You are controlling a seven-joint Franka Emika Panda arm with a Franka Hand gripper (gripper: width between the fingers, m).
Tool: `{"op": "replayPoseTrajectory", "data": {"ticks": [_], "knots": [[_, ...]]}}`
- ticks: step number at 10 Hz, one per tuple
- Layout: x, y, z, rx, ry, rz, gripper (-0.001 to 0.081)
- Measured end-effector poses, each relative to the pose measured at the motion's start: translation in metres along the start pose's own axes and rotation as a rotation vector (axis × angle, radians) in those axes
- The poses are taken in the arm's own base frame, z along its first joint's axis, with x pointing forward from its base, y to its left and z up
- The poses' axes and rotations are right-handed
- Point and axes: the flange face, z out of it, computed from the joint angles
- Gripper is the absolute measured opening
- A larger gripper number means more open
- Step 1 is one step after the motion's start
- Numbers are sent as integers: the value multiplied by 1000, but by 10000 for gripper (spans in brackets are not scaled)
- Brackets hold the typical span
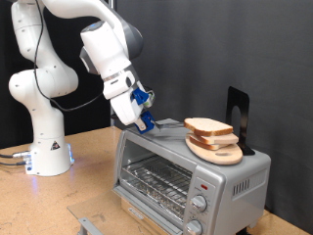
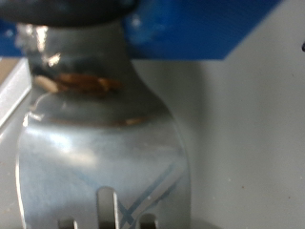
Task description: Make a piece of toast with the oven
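Note:
The slices of toast (image 1: 208, 127) lie on a round light-wood board (image 1: 223, 155) on top of the silver oven (image 1: 235, 181), towards the exterior view's right. The oven's glass door is open, folded down, with the wire rack (image 1: 155, 180) showing inside. My gripper (image 1: 146, 117), with blue finger parts, hangs over the oven's top on the exterior view's left side. It is shut on a metal spatula (image 2: 95, 153). The spatula fills much of the wrist view, slotted blade pointing away from the hand. In the exterior view its thin shaft (image 1: 168, 124) reaches towards the toast.
Round knobs (image 1: 202, 186) sit on the oven's right panel. A black upright stand (image 1: 238, 110) rises behind the board. The robot base (image 1: 47, 147) stands on the wooden table (image 1: 88, 186) at the exterior view's left. A dark curtain hangs behind.

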Motion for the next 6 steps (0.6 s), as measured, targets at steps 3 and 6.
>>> {"op": "replayPoseTrajectory", "data": {"ticks": [3, 6], "knots": [[2, 0, -2, -5, 8, 20, 389], [12, -6, -3, -17, 6, 31, 389]]}}
